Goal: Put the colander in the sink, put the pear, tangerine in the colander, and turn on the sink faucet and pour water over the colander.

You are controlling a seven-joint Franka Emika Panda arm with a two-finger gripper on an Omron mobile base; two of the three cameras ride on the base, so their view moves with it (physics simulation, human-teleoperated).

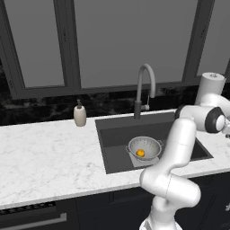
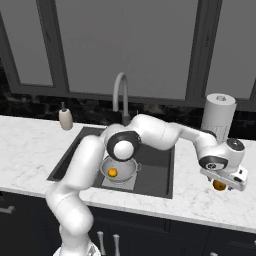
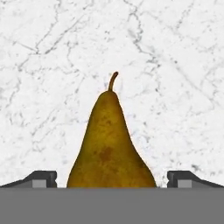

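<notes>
The silver colander (image 1: 144,147) (image 2: 120,170) stands upright on the floor of the dark sink (image 1: 117,134) (image 2: 155,161), with the orange tangerine (image 1: 140,153) (image 2: 113,172) inside it. Behind the basin the gooseneck sink faucet (image 1: 143,85) (image 2: 120,95) arches over it; no water shows. A brown-green pear (image 3: 109,144) (image 2: 218,185) lies on the white marble to the right of the sink. My gripper (image 3: 112,179) (image 2: 223,182) hangs directly over the pear, open, with one fingertip (image 3: 41,178) on each side of its wide end and a gap to each.
A beige soap bottle (image 1: 80,114) (image 2: 65,118) stands on the counter left of the sink. A white paper-towel roll (image 1: 211,87) (image 2: 218,117) stands at the back right, just behind my hand. My arm stretches across above the sink. Dark windows line the back wall.
</notes>
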